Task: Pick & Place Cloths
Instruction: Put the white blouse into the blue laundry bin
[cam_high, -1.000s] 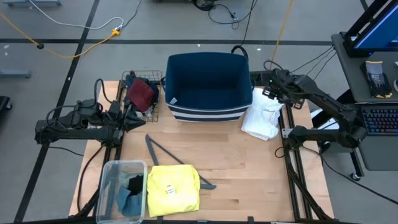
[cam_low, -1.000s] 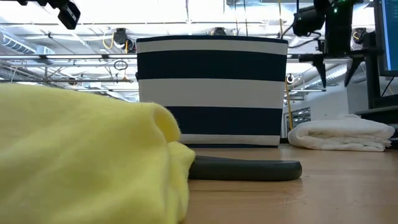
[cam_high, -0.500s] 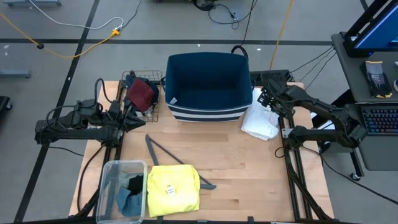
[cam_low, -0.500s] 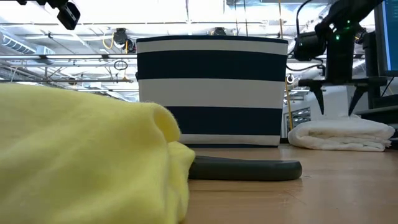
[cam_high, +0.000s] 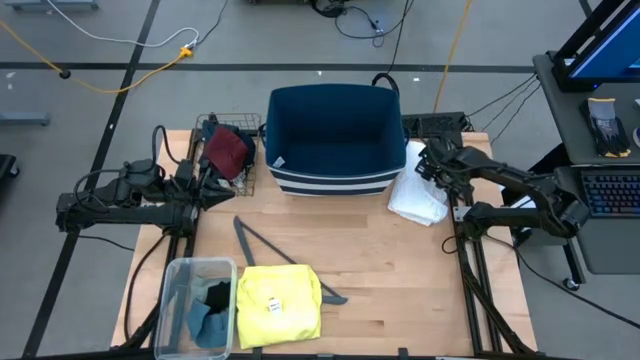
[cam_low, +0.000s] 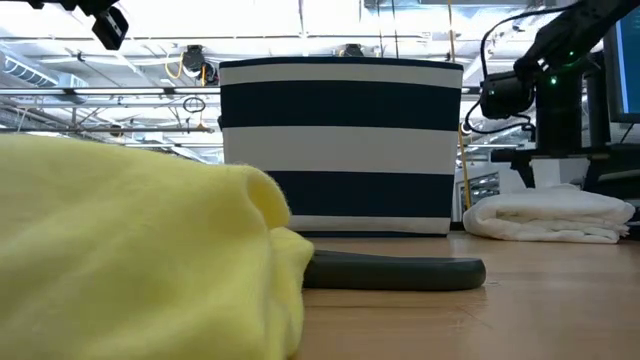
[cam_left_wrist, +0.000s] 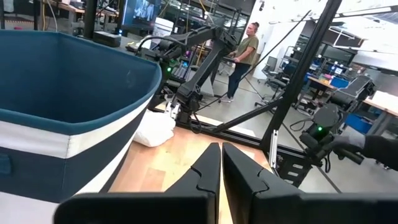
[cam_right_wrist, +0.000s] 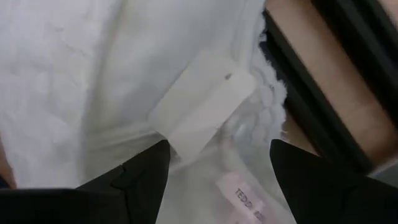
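A folded white shirt (cam_high: 420, 192) lies on the table to the right of the navy, white-striped bin (cam_high: 335, 135). My right gripper (cam_high: 432, 165) points down over the shirt's far end, open, with the shirt's label (cam_right_wrist: 202, 112) between its fingers. A yellow T-shirt (cam_high: 278, 305) lies near the front edge. Black and grey-blue pieces (cam_high: 208, 305) sit in a clear box. A maroon piece (cam_high: 228, 150) rests in a wire basket. My left gripper (cam_high: 216, 187) hovers shut and level beside that basket, holding nothing. My right gripper stands open over the white shirt's collar end (cam_right_wrist: 205, 155), coming from above. Its two fingers (cam_right_wrist: 140, 180) straddle the label. Whether the fingertips touch the cloth I cannot tell.
A thin grey hanger (cam_high: 275, 250) lies on the table between the bin and the yellow T-shirt. The clear box (cam_high: 175, 300) is at the front left corner. A person (cam_left_wrist: 242, 53) stands in the room beyond the table. Bare wood shows in the middle and front right.
My right gripper has come down almost straight onto the white shirt's far end, its wrist rolling a little. The shirt has stayed where it was.
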